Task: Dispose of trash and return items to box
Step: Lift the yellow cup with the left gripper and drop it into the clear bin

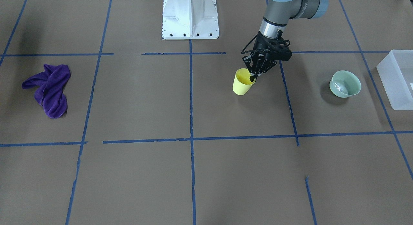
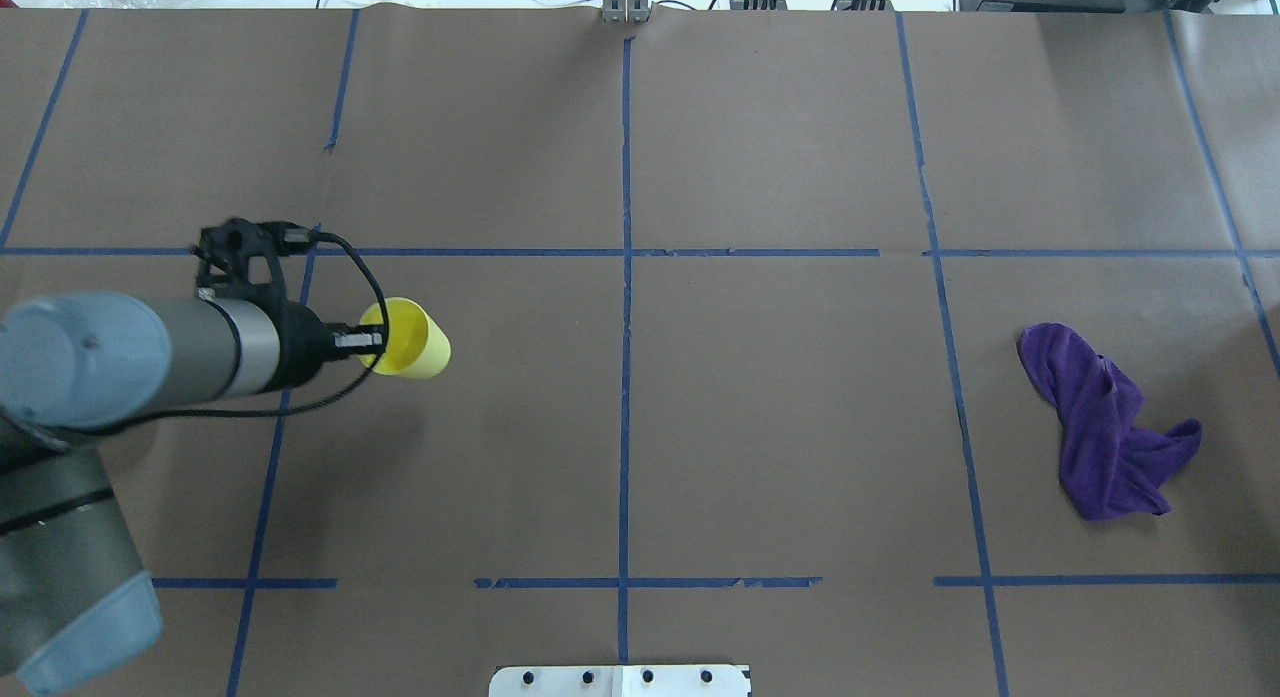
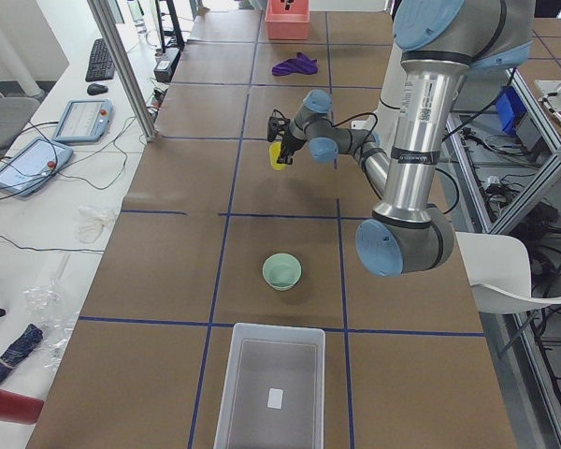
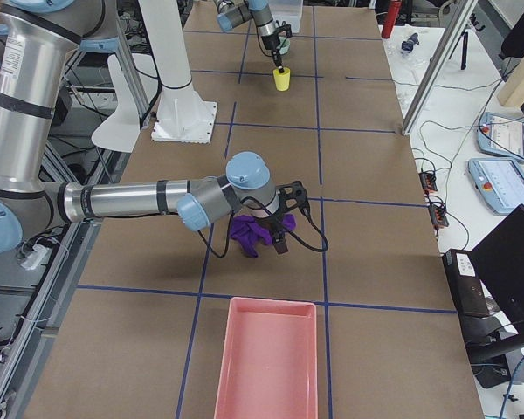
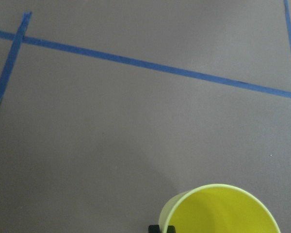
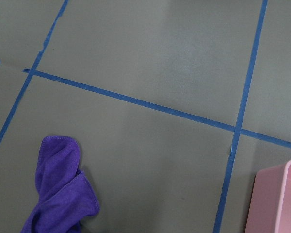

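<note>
The yellow cup point(image 1: 242, 84) is tilted, and my left gripper point(image 1: 252, 77) is shut on its rim, one finger inside and one outside. The overhead view shows the cup point(image 2: 412, 343) with its mouth toward the left gripper point(image 2: 372, 339). The left wrist view shows its rim point(image 5: 218, 208) at the bottom. The mint-green bowl point(image 1: 345, 84) stands upright between the cup and the translucent box point(image 1: 396, 78), which is empty but for a small white label point(image 3: 275, 398). My right gripper point(image 4: 279, 234) hangs beside the purple cloth point(image 4: 247, 232). I cannot tell whether it is open or shut.
The purple cloth point(image 1: 48, 89) lies crumpled on the far side of the table from the box. A pink bin point(image 4: 266, 358) stands at the table's end beyond it and shows in the right wrist view point(image 6: 276, 199). The white robot base point(image 1: 190, 18) stands at the table's edge.
</note>
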Controlling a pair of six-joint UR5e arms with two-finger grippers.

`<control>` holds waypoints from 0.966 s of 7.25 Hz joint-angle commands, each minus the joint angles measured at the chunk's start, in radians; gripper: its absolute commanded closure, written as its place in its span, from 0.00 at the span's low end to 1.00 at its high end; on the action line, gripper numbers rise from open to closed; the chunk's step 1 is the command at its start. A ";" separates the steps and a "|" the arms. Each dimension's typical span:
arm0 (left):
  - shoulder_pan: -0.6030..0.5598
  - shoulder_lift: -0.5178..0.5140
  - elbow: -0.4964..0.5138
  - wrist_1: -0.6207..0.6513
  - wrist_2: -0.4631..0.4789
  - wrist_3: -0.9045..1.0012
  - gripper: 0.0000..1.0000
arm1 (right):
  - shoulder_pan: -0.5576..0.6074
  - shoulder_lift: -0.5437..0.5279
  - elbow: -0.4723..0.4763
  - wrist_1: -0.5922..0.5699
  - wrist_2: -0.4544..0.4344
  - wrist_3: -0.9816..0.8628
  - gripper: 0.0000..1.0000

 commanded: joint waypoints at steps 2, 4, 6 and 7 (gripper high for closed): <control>-0.411 0.146 -0.052 -0.005 -0.346 0.582 1.00 | 0.000 0.000 0.000 0.000 0.001 0.002 0.00; -0.623 0.278 -0.026 -0.013 -0.506 0.968 1.00 | 0.000 0.000 0.000 0.000 0.001 0.002 0.00; -0.842 0.343 0.124 -0.013 -0.614 1.390 1.00 | 0.000 0.000 0.000 0.000 0.000 -0.001 0.00; -0.934 0.347 0.226 -0.013 -0.674 1.580 1.00 | 0.000 0.000 0.000 0.000 0.000 -0.001 0.00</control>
